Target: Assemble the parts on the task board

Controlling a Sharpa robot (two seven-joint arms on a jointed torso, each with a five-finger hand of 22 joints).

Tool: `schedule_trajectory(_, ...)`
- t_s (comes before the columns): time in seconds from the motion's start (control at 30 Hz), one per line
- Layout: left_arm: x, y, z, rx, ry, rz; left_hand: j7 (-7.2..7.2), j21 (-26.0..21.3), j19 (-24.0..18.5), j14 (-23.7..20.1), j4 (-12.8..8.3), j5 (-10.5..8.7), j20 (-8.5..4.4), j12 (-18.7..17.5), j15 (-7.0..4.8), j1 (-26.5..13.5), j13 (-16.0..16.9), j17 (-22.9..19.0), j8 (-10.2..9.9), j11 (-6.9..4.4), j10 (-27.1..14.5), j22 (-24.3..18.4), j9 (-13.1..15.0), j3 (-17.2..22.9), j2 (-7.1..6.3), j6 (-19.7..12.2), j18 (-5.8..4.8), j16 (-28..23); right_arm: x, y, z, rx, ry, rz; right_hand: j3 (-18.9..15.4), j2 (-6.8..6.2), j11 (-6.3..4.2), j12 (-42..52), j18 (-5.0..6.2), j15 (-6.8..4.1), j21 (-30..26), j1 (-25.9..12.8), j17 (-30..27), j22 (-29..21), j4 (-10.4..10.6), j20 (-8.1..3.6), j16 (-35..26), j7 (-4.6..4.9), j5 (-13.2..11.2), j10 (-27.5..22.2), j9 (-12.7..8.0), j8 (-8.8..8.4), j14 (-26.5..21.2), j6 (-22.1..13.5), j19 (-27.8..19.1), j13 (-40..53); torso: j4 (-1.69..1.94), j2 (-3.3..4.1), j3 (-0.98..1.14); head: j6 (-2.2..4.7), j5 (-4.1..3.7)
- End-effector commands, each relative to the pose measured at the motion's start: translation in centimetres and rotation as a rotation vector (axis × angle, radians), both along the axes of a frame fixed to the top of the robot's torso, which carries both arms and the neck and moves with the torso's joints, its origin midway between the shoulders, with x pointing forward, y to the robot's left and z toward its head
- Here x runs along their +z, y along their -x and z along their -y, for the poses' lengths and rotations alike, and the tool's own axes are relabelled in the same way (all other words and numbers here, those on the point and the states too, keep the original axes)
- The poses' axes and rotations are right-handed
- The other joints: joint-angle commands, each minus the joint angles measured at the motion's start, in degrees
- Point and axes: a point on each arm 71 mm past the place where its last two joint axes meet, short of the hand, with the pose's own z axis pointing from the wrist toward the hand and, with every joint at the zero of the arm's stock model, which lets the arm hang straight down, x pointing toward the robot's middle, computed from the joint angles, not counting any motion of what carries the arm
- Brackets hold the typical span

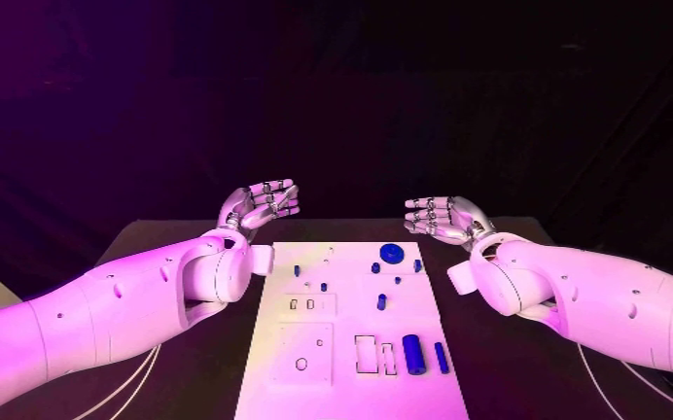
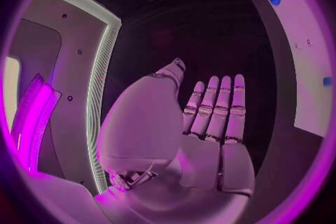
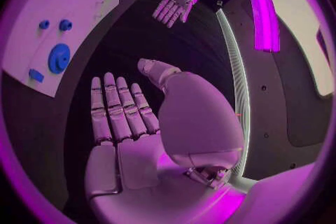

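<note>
Centrally, the white rectangular task board point(image 1: 351, 342) runs lengthwise up the frame; the left hand point(image 1: 263, 205) and right hand point(image 1: 446, 218) flank its top end, fingers apart, empty.

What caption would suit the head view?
Both hands, left hand and right hand, hover open beyond the task board with blue parts.

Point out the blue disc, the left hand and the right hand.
blue disc point(image 1: 391, 254), head view, its top face.
left hand point(image 1: 263, 204), head view, its palm.
right hand point(image 1: 446, 219), head view, its palm.
</note>
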Motion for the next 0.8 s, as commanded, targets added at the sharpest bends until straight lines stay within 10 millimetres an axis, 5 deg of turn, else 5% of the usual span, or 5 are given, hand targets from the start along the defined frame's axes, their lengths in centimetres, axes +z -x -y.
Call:
schedule_trajectory(0.03,0.7,0.5,0.5,-0.076,0.032,0.036,2.73,2.8,4.2,5.0,-0.4,0.18,-0.83,0.4,-1.57,-0.1,0.0,1.9,0.4,-1.18,3.5,1.1,0.3,1.1,0.41,1.9,0.64,3.0,1.3,-0.4,-0.5,0.101,0.219,0.163,1.9,-1.53,-2.44,0.5,2.11,-3.20,5.3,2.0,1.8,1.8,-2.5,-1.99,3.7,2.54,-0.8,10.9,1.7,3.19,11.5,10.8,11.7,0.2,0.12,0.83,-0.05,-0.03,-0.35)
schedule_trajectory(0.43,3.2,2.2,0.6,-0.175,0.017,0.086,1.08,13.8,12.6,15.7,-3.0,0.18,-5.69,-0.6,-5.94,0.0,0.0,12.7,4.5,-4.10,13.2,6.7,3.1,6.6,-2.91,10.1,0.60,16.6,4.2,-1.2,-2.2,0.278,0.572,0.303,-1.9,-2.63,-6.00,-0.4,1.74,-8.66,21.1,1.8,10.9,11.5,-3.4,-7.96,12.3,-0.06,-1.6,20.2,3.4,4.30,26.0,16.6,18.7,0.4,0.86,3.54,-0.46,-0.19,-1.39)
schedule_trajectory(0.63,4.5,2.9,0.6,-0.215,0.011,0.116,0.77,21.6,12.9,17.0,-4.2,0.17,-7.22,-1.2,-7.07,-1.0,0.3,19.2,5.4,-4.74,15.1,11.8,4.7,8.9,-3.82,10.3,0.54,26.0,4.9,-1.2,-3.0,0.335,0.706,0.333,-2.1,-4.09,-6.80,-0.4,1.68,-9.98,32.1,0.4,23.7,19.3,-2.3,-10.09,31.1,-0.91,-0.6,21.1,4.4,3.33,30.0,17.5,20.4,0.4,1.19,4.88,-0.57,-0.30,-1.66)
schedule_trajectory(0.67,5.1,3.3,0.4,-0.230,0.008,0.123,0.73,26.5,12.1,17.0,-4.7,0.24,-7.80,-1.6,-7.32,-1.9,0.5,22.7,5.7,-4.97,15.4,15.1,5.6,10.1,-4.15,9.9,0.39,31.3,5.4,-1.1,-3.6,0.364,0.790,0.363,-0.6,-5.25,-6.97,-0.3,1.94,-9.80,36.8,-0.6,34.5,23.0,-0.8,-9.99,45.9,-0.94,-0.8,20.7,5.2,2.66,30.7,17.4,21.1,0.4,1.34,5.70,-0.55,-0.36,-1.87)
schedule_trajectory(0.8,5.7,4.1,0.1,-0.246,0.013,0.119,0.64,31.7,10.9,16.9,-5.2,0.24,-7.93,-2.0,-7.44,-3.0,0.9,25.7,6.1,-5.00,15.6,18.7,6.6,10.9,-4.72,9.4,0.45,36.4,6.0,-1.0,-4.2,0.394,0.904,0.402,0.1,-6.54,-7.01,-0.4,0.85,-9.80,44.2,-1.3,50.1,32.0,0.4,-10.00,60.6,-1.25,-1.4,20.4,6.1,2.36,35.1,17.2,26.3,0.4,1.58,6.83,-0.63,-0.56,-2.28)
